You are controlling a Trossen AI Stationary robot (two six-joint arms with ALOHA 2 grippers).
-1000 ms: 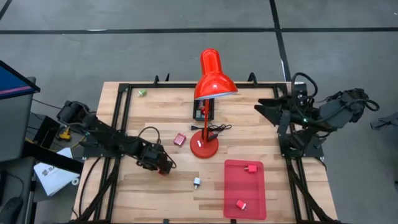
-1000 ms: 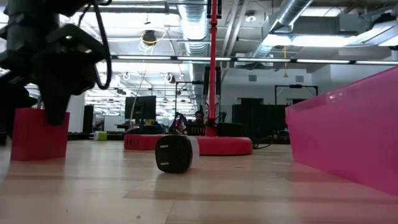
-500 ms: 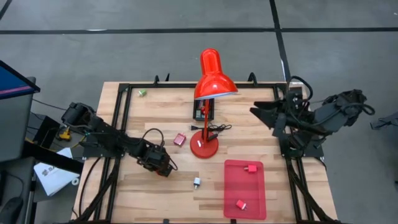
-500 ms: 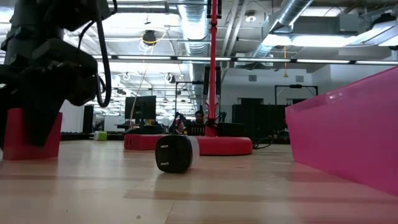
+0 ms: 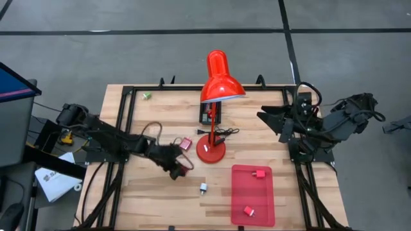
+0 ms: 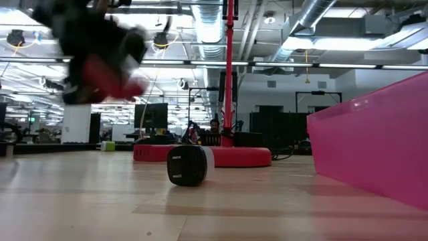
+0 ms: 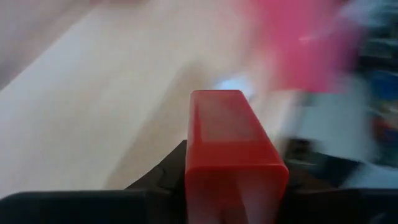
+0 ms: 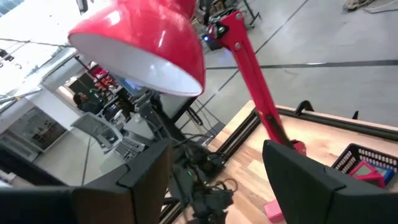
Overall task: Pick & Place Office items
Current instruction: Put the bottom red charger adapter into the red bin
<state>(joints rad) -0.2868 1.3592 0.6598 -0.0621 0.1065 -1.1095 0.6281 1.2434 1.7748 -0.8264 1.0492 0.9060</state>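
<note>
Your left gripper (image 5: 182, 167) is closed on a red block (image 7: 233, 146), clear of the table (image 5: 160, 199) and between the pink block (image 5: 185, 144) and the plug (image 5: 203, 187). The wrist view shows the block standing out from between the fingers, held at its near end only, so my guess is the hold is shallow. Carry it level and don't swing fast; a quick turn could twist it loose. The tray (image 5: 241, 192) lies beyond the plug, toward the right arm's side, and already has two red pieces (image 5: 259, 174) in it, so that looks like the place to set it. Pass on the near side of the lamp (image 5: 218, 83) base and stay high enough to clear the plug and the tray wall. Lower into a bare part of the tray before you open.

The block is a plain glossy red box shape, longer than it is wide, with flat faces and sharp edges; it should sit stable once down.

Your right gripper (image 8: 214, 180) waits part open and holding nothing at the far right edge of the table, pointed at the lamp. A green piece (image 5: 146, 95) sits at the far left corner
</note>
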